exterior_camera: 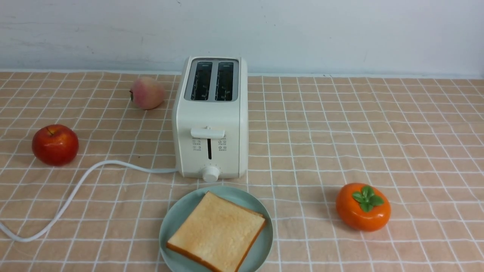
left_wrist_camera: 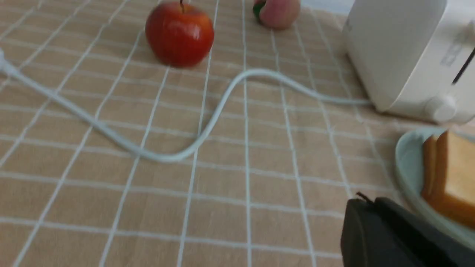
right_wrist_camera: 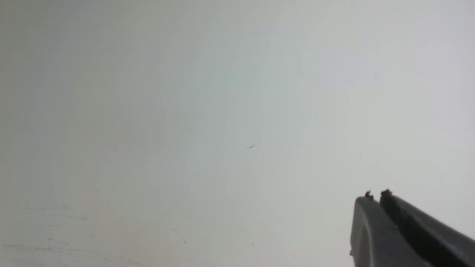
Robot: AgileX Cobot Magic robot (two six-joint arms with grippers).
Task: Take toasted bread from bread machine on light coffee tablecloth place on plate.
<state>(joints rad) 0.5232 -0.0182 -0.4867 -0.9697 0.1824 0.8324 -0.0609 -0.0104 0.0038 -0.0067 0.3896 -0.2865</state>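
Note:
The cream-white bread machine stands on the peach grid tablecloth; both its slots look empty. Toasted bread lies flat on the pale teal plate just in front of it. In the left wrist view the toast shows as a stack on the plate, beside the toaster. My left gripper is shut and empty, well above the cloth, short of the plate. My right gripper is shut and empty, facing a plain pale wall. Neither gripper shows in the front view.
A red apple and a peach sit left of the toaster. An orange persimmon sits at the front right. The white power cord snakes across the cloth to the left edge; it also shows in the left wrist view.

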